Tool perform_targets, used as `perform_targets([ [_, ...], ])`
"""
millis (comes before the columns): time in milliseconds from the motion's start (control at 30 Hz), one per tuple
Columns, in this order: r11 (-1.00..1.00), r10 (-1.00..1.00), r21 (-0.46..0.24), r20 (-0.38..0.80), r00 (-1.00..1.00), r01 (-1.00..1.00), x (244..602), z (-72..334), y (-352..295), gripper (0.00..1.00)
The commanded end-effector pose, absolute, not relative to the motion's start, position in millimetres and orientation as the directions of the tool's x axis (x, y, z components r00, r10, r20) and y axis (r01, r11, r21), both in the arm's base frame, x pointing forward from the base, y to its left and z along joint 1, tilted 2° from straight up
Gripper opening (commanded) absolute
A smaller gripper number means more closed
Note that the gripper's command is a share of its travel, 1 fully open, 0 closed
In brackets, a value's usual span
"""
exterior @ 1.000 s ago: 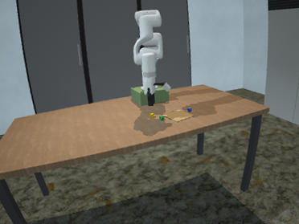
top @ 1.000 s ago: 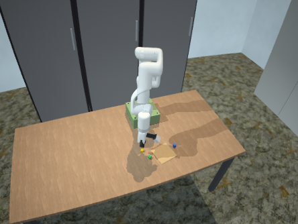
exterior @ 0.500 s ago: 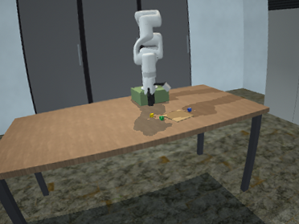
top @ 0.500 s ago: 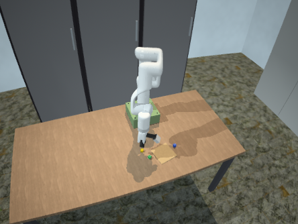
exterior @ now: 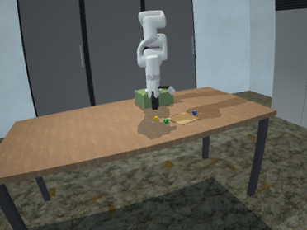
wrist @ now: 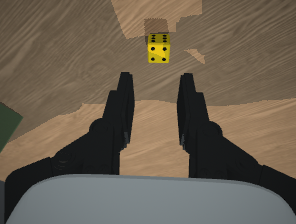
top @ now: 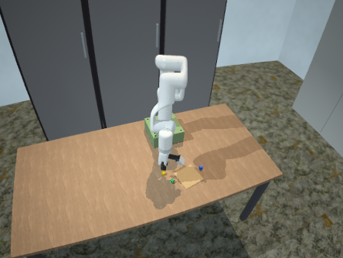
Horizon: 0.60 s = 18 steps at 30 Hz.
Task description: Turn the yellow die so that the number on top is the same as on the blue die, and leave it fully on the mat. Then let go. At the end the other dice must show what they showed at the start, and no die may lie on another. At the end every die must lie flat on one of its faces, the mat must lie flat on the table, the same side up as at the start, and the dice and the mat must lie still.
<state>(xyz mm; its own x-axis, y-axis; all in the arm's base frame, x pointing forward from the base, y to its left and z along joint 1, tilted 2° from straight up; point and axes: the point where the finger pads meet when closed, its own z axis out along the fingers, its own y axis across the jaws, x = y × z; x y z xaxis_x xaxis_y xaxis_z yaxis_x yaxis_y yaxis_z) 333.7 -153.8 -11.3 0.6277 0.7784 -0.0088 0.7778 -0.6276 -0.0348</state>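
Observation:
The yellow die [top: 163, 173] [exterior: 156, 118] [wrist: 159, 49] lies on the table, left of the mat [top: 188, 177] [exterior: 183, 119]. In the wrist view its larger visible face shows four pips and the narrower one six. My gripper [top: 164, 169] [exterior: 155, 108] [wrist: 156, 88] is partly open and empty, above the table; in the wrist view the die lies beyond the fingertips, outside the gap. The blue die [top: 201, 168] [exterior: 194, 112] is by the mat's back right side. Its pips are too small to read.
The green die [top: 172, 181] [exterior: 165, 121] lies between the yellow die and the mat, towards the front; its number is unreadable. The green robot base [top: 170, 138] [exterior: 162, 99] stands behind. The arm's shadow covers the table around the yellow die.

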Motion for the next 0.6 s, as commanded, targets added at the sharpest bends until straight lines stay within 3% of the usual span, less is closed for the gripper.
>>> perform_targets([
  [0,-0.628,0.778,-0.032,-0.008,0.628,0.778,335,-14,-154,0.36],
  [567,-0.628,0.778,-0.032,-0.008,0.628,0.778,334,-36,-154,0.36],
])
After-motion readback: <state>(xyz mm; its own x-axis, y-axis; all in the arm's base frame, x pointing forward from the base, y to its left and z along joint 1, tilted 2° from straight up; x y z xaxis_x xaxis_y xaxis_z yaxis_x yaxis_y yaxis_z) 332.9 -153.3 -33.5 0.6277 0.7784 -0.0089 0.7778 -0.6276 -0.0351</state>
